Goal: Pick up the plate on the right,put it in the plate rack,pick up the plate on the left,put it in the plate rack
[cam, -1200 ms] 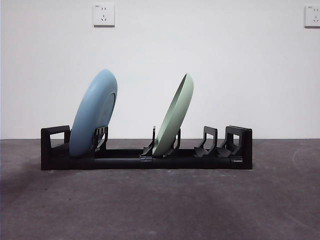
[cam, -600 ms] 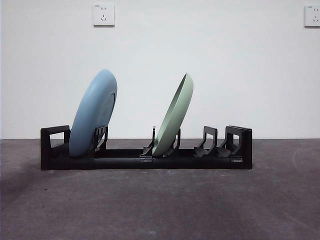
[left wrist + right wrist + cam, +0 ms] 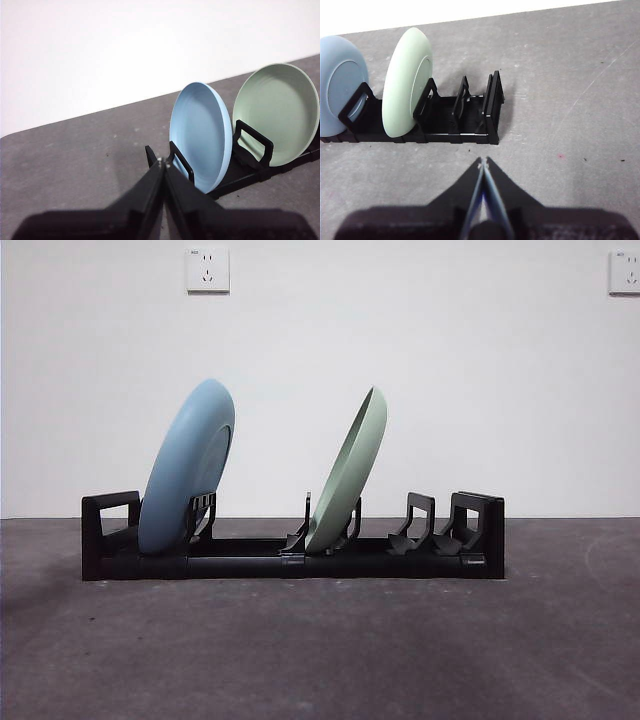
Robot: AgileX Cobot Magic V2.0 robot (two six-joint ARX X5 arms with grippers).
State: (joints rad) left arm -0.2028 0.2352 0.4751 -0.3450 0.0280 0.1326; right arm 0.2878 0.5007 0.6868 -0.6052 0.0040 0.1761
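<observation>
The black plate rack (image 3: 292,562) stands on the dark table with two plates upright in its slots. A blue plate (image 3: 187,468) leans at its left end and a green plate (image 3: 348,472) leans near its middle. The left wrist view shows the blue plate (image 3: 201,136) and the green plate (image 3: 276,112) in the rack, with my left gripper (image 3: 162,161) shut and empty, back from the rack's left end. My right gripper (image 3: 483,161) is shut and empty too, held away from the rack's right end (image 3: 490,112). Neither arm shows in the front view.
Two empty slots (image 3: 440,525) sit at the rack's right end. A white wall with two sockets (image 3: 207,270) rises behind the table. Bare grey table surface (image 3: 320,650) spreads in front of the rack.
</observation>
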